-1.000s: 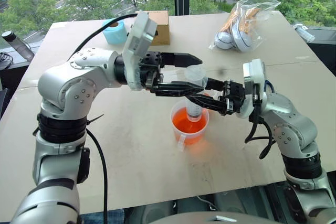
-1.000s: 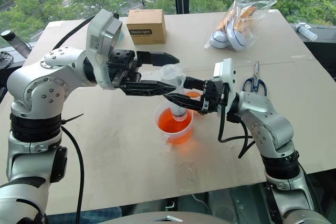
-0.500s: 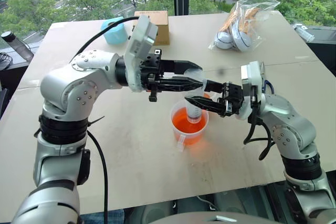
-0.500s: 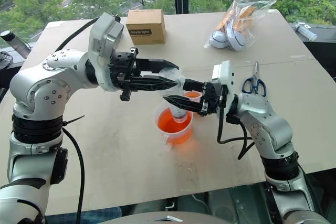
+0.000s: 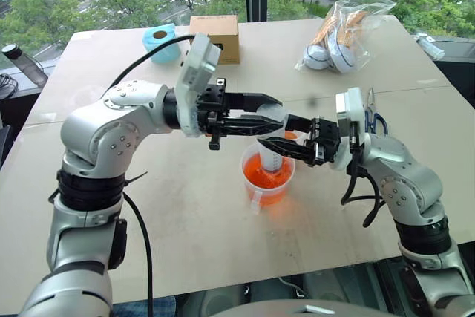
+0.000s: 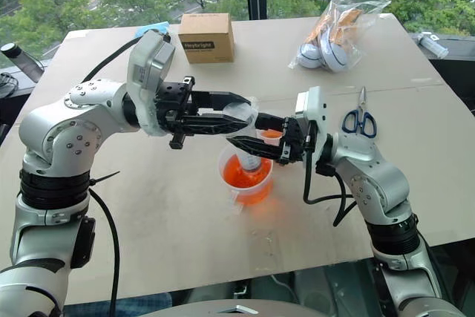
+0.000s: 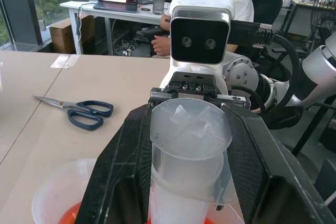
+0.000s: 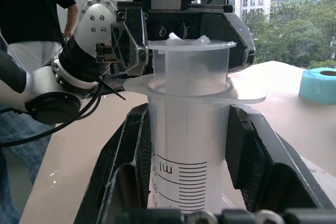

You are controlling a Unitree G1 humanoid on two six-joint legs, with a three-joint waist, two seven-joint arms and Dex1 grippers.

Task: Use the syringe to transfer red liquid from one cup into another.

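The left gripper (image 5: 276,108), which a second earlier stood with its jaws spread above and below the plunger head, had clenched on the white plunger (image 7: 190,129) at the top of the syringe (image 8: 190,145). In the left wrist view the two black fingers (image 7: 122,166) pressed against the plunger's flared cap from either side, with no gap showing.

The right gripper (image 5: 286,142) had shifted only slightly. Its jaws remained grasping the clear barrel just under the finger flange, the graduation marks visible between them in the right wrist view.

The syringe stood upright over the larger handled cup (image 5: 267,176), near the middle of the tabletop (image 5: 185,213), its lower end down inside the cup among the red liquid (image 5: 260,176). Whether the tip itself sat below the surface could not be confirmed, as the barrel and jaws obscured it. The smaller cup (image 6: 271,136) stood just behind, partly hidden by the right gripper, with a trace of orange-red at its mouth.

Assessment: with the barrel steadied and the plunger now gripped, the arrangement looked ready for the draw. The plunger appeared seated low, so the barrel was probably not yet charged. The next move would likely call for lifting the plunger straight along the barrel's axis; any sideways pull risked tilting the syringe or tipping the cup.

The scissors (image 6: 360,118) lay well apart on the right side.
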